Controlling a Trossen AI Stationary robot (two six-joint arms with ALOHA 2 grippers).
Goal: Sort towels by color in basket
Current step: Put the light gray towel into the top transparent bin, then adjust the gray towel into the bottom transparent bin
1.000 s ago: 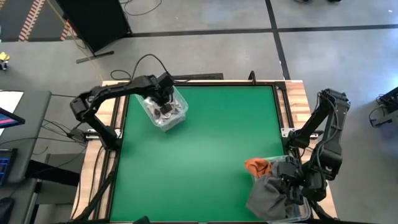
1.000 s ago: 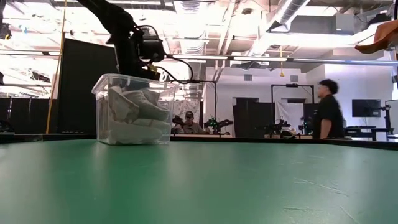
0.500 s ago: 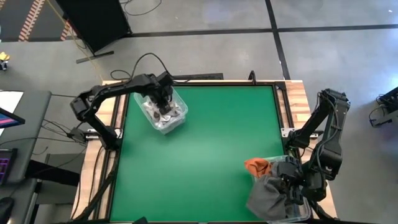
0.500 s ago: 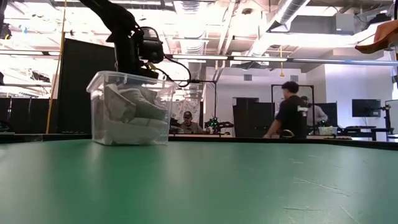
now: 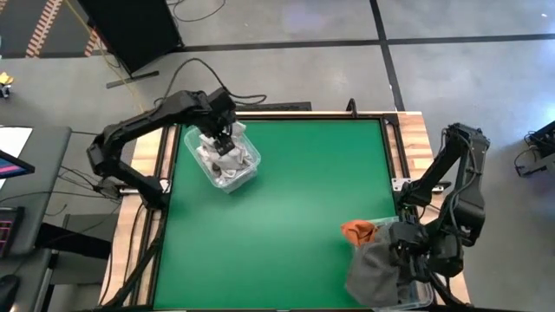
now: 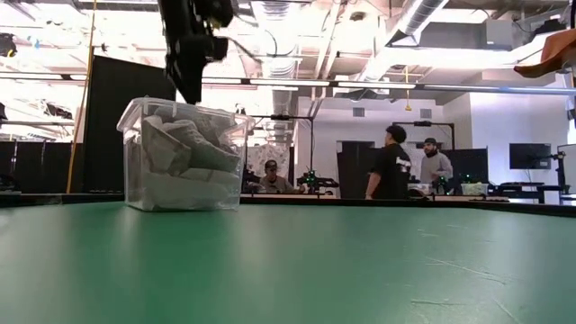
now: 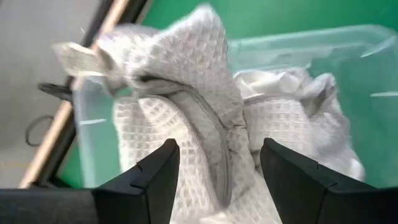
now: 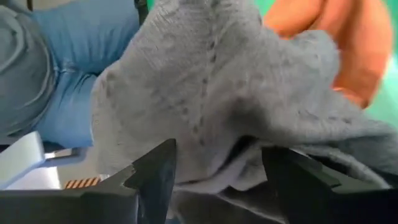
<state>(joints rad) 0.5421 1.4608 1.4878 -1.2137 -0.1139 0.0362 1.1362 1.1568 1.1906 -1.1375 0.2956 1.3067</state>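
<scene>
A clear bin (image 5: 252,161) at the table's far left holds crumpled pale waffle towels (image 7: 186,93) (image 6: 184,153). My left gripper (image 5: 227,141) (image 6: 191,90) hangs open just above the bin's rim, with the towels below its fingers (image 7: 217,180). At the near right, a dark grey towel (image 5: 375,273) and a rust orange towel (image 5: 359,231) are heaped over a second clear basket (image 5: 422,300). My right gripper (image 5: 414,260) stands open at the dark grey towel (image 8: 217,93), with the orange towel (image 8: 336,37) beyond it. My right gripper has its open fingers (image 8: 155,174) right at the dark grey towel's folds (image 8: 211,155), coming from the table's right side. Whether they touch the cloth I cannot tell.
The green table top (image 5: 295,191) lies bare between the two containers. A person's blue jeans show beside the grey towel. Cables run behind the far edge (image 5: 208,82). People stand in the room beyond the table (image 6: 391,162).
My left gripper has opened, let go of the pale towel, and risen out of the bin to just above its rim. The towel now lies in the bin, which has slid a little toward the table's near edge.
</scene>
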